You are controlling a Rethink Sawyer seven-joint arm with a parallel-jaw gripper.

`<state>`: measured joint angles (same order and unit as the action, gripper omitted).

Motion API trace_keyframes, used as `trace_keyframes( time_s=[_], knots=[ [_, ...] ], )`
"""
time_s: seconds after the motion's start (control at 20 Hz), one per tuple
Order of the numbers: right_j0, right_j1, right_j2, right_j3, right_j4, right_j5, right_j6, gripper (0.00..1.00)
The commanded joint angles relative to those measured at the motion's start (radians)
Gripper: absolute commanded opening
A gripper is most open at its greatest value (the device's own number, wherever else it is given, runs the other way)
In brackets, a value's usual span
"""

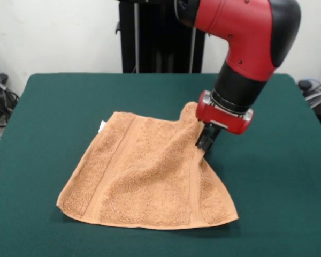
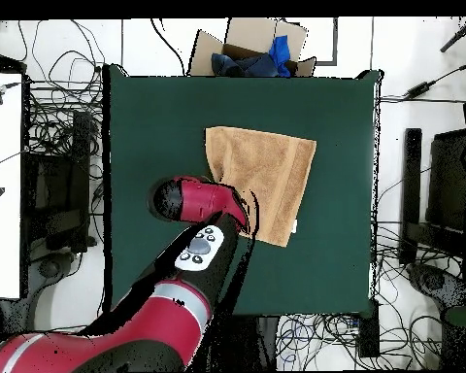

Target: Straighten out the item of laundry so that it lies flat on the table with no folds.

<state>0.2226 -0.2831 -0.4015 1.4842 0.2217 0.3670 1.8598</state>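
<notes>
The tan terry towel point(image 1: 144, 171) lies mostly spread on the dark green table point(image 1: 64, 101). A flat band runs near each side edge and a small white tag point(image 1: 102, 127) sits at its far left corner. My gripper point(image 1: 205, 141) is shut on the towel's right edge near the far right corner. It holds that edge lifted, so the cloth rises in a fold toward the wrist. In the overhead view the towel point(image 2: 271, 175) lies in the table's point(image 2: 149, 126) middle, and the gripper is at the towel's left edge.
The pedestal point(image 1: 160, 37) stands behind the table's far edge. A cardboard box with blue cloth point(image 2: 256, 53) sits beyond the table's top edge in the overhead view. Cables and equipment point(image 2: 52, 146) lie on the floor at both sides.
</notes>
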Motion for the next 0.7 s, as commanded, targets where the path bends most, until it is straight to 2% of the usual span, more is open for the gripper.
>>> trace_keyframes(
  time_s=[0.05,0.7],
  knots=[
    [0.017,0.005,0.095,-0.037,0.017,0.121,0.155,0.0],
    [0.022,0.048,0.082,-0.076,0.017,0.099,0.17,0.0]
  ],
)
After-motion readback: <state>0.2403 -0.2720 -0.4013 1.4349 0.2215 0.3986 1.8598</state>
